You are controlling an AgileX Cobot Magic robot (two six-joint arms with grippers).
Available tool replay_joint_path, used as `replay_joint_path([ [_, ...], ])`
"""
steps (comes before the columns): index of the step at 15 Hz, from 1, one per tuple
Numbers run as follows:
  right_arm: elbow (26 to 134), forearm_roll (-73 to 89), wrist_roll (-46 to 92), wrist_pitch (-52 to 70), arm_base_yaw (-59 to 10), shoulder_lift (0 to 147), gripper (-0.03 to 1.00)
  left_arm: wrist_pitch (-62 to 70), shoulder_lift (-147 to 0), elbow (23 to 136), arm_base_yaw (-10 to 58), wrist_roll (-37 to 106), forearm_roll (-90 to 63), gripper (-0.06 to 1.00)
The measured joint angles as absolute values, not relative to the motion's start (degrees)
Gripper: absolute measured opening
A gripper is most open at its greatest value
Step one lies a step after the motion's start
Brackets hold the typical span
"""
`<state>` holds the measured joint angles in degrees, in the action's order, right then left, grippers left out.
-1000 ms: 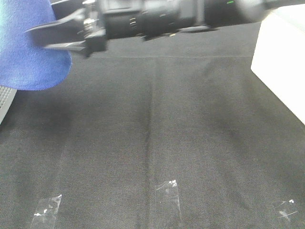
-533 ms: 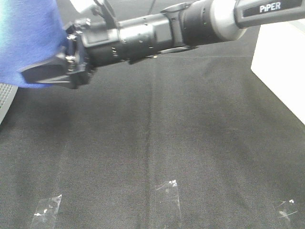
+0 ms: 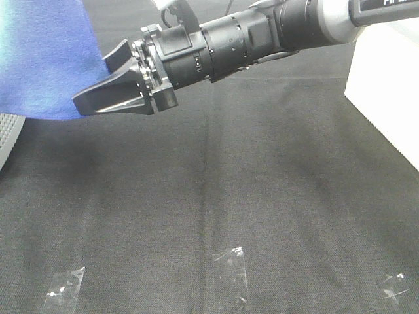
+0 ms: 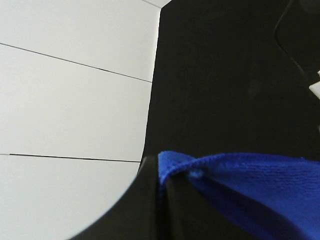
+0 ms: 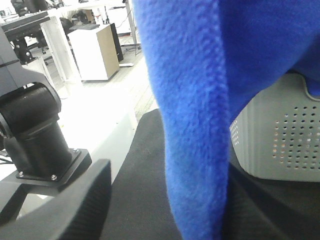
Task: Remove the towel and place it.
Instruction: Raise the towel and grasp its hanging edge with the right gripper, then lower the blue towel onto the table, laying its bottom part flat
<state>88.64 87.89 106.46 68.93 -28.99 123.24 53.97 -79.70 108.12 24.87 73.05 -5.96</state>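
Loosely the towel [image 5: 200,100] hangs just beside a perforated basket [image 5: 280,135], contents unseen.

- towel [image 3: 39,59]: top and left portions cut off at the high view's edge.
- left pincer [image 4: 161,200]: fingertips out of frame.
- perforated basket [image 5: 280,135]: partly behind the towel, cropped.
- right pincer [image 3: 108,82]: only one blurred finger [image 5: 65,210] shows in its wrist view.

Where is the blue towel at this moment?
In the exterior high view the towel hangs at the upper left, just above the grey basket, with the open right gripper reaching across to its lower edge.
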Motion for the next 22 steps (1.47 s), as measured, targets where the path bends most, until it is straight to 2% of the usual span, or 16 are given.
replay_joint_path([
  [3, 88.64, 88.98, 106.46, 68.93, -28.99, 123.19, 0.46, 53.97, -79.70, 108.12, 24.87, 71.62, -4.41, 0.00],
  [7, 88.64, 91.56, 105.88, 68.41, -28.99, 123.19, 0.18, 53.97, -79.70, 108.12, 24.87, 70.19, -3.95, 0.00],
  [9, 88.64, 91.73, 104.56, 67.95, -28.99, 123.19, 0.01, 53.97, -79.70, 108.12, 24.87, 70.07, -3.95, 0.00],
  [13, 88.64, 91.73, 102.62, 67.84, -28.99, 123.19, 0.01, 53.97, -79.70, 108.12, 24.87, 69.96, -3.95, 0.00],
  [17, 89.04, 90.53, 89.78, 63.88, -28.65, 122.15, 0.01, 53.92, -80.67, 108.12, 24.87, 64.40, -3.95, 0.00],
  [20, 91.79, 79.41, 75.40, 61.02, -27.33, 119.12, 0.01, 52.20, -82.45, 108.12, 24.87, 59.82, -3.78, 0.00],
  [22, 94.71, 62.97, 60.91, 56.95, -26.99, 114.65, 0.01, 48.76, -83.25, 108.12, 24.87, 59.24, -2.86, 0.00],
])
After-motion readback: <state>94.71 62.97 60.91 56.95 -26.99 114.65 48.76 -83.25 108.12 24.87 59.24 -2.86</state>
